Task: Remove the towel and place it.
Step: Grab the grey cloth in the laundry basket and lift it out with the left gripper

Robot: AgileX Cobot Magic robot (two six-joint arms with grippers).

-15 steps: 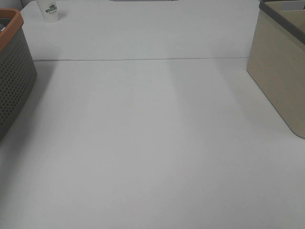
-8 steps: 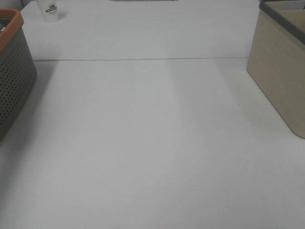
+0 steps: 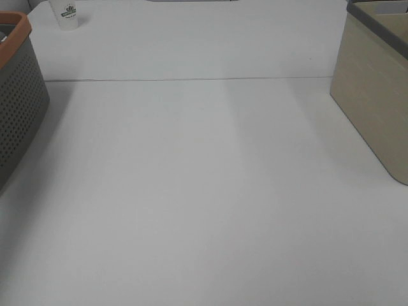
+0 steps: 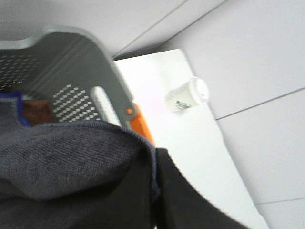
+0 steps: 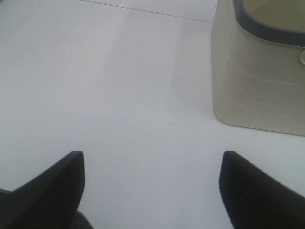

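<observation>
at the grey basket [image 4: 71, 57], the towel [image 4: 62, 157] hides much of the left tool [image 4: 164, 191].

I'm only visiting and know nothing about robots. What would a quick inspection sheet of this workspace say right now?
Surface: white table, nothing lying on its middle, no spills seen.
Job's things: the towel, dark grey, bunched at the left claw, close to the grey basket.
Clutter: paper cup at the far left corner; beige bin at the right edge.
Claws: left claw shut on the towel; right claw open over bare table.
Cables: nothing seen.
Surroundings: grey panels past the table's edge.
</observation>
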